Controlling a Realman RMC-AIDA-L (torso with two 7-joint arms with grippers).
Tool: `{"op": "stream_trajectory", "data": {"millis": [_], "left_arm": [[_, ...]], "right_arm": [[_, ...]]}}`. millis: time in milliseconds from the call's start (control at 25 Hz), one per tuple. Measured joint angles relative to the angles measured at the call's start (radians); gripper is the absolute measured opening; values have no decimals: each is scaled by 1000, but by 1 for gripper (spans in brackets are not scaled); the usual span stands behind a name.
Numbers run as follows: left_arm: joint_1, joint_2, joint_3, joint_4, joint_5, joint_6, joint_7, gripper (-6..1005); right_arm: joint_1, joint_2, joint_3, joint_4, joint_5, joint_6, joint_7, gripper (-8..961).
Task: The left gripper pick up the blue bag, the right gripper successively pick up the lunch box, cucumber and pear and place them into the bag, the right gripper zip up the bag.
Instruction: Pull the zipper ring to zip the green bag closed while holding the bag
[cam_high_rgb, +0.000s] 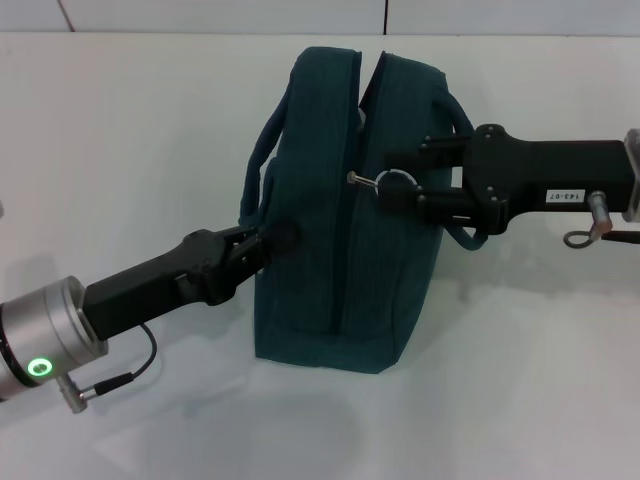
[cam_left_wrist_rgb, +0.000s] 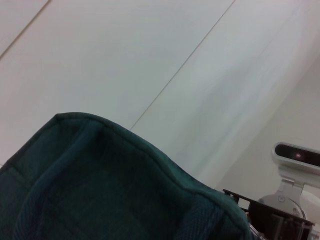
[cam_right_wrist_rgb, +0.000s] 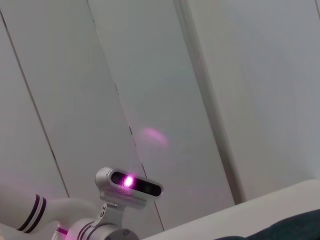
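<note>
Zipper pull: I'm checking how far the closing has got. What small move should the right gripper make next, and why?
Probably keep drawing the zipper pull along the seam toward the bag's far end. The right gripper is shut on the pull midway along the top, a gap shows at the far end, and the left gripper clamps the bag's side to steady it.

Black arms, silver cuff (cam_high_rgb: 50, 335), green light (cam_high_rgb: 40, 367)

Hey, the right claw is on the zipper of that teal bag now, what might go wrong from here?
The right gripper sits at the metal ring zipper pull of the dark teal fabric bag; the ring could slip free mid-pull. The zipper still gapes at the bag's far end, so it may snag there. The left gripper holds only the bag's side, so pulling could tip or drag it.
</note>
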Motion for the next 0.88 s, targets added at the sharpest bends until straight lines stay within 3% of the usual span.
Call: {"op": "stream_trajectory", "data": {"millis": [880], "left_arm": [[-9,0,-2,0,-7,-3,6,50]], "right_arm": [[12,3,6,-22,-51,16,19,377]]}}
